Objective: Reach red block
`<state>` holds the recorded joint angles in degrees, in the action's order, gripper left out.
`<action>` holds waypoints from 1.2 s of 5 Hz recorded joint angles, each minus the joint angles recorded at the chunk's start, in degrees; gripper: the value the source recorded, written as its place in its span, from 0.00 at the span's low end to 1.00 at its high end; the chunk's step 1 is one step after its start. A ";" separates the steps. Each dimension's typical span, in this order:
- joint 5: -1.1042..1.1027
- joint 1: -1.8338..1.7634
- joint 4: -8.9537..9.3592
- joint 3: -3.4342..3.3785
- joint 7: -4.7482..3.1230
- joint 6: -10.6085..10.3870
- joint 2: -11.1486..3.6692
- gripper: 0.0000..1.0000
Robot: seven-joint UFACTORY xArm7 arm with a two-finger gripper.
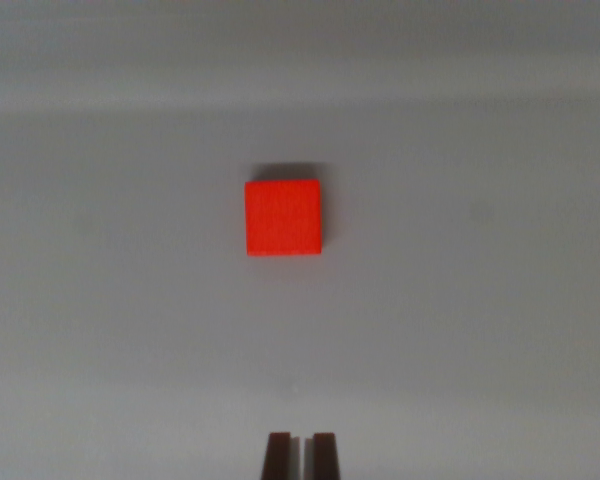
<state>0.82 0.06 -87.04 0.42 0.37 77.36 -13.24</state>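
Observation:
A red block (283, 218), square from above, lies on a plain grey surface near the middle of the wrist view. My gripper (301, 455) shows only as two dark fingertips at the bottom edge, close together with a thin gap and nothing between them. The block sits well above the fingertips in the picture, slightly to the wrist view's left of their line, and apart from them.
The grey surface (480, 330) fills the whole view. A faint dark smudge (480, 212) marks it to the wrist view's right of the block.

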 joint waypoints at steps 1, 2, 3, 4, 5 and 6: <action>0.00 0.00 0.00 0.00 0.00 0.00 0.00 0.00; -0.06 -0.03 0.06 -0.15 -0.14 -2.60 -2.69 0.00; -0.06 -0.03 0.06 -0.15 -0.14 -2.60 -2.69 0.00; -0.13 -0.06 0.12 -0.30 -0.28 -5.10 -5.27 0.00; -0.13 -0.06 0.12 -0.30 -0.28 -5.10 -5.27 0.00; -0.19 -0.09 0.19 -0.45 -0.42 -7.71 -7.96 0.00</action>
<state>0.63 -0.02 -86.86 -0.03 -0.05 69.65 -21.20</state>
